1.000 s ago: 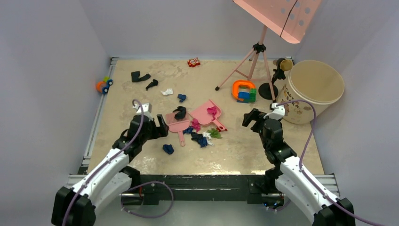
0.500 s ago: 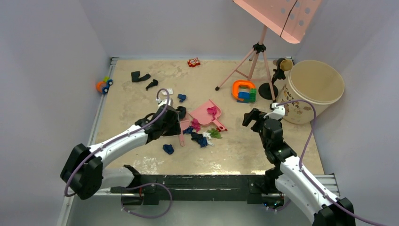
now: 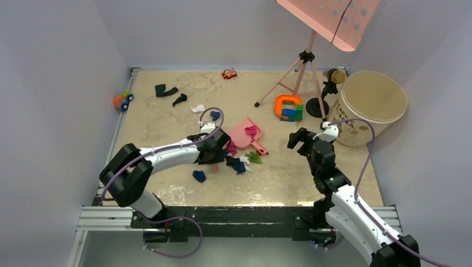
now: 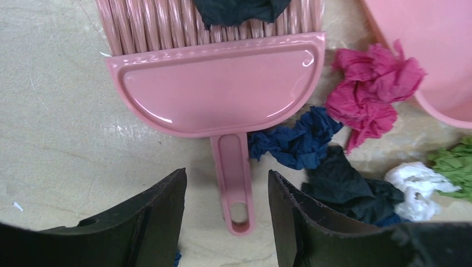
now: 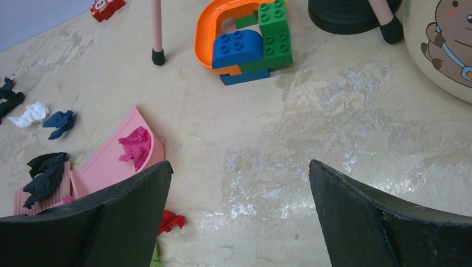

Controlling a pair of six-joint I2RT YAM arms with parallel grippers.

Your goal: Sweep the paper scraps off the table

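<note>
Table (image 3: 161,119) held scraps (image 4: 370,92). Left claw (image 4: 227,175) had reached in, hiding the brush (image 4: 217,92) from above, open around its handle (image 4: 234,194). Right claw (image 5: 239,164) was open.

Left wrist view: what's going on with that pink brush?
The left gripper is down over the pink hand brush, jaws open either side of its handle, not gripping yet. A black scrap lies on the bristles. The right gripper hovers open, holding nothing. Other paper scraps lie scattered on the table; one magenta wad sits in the dustpan.
</note>
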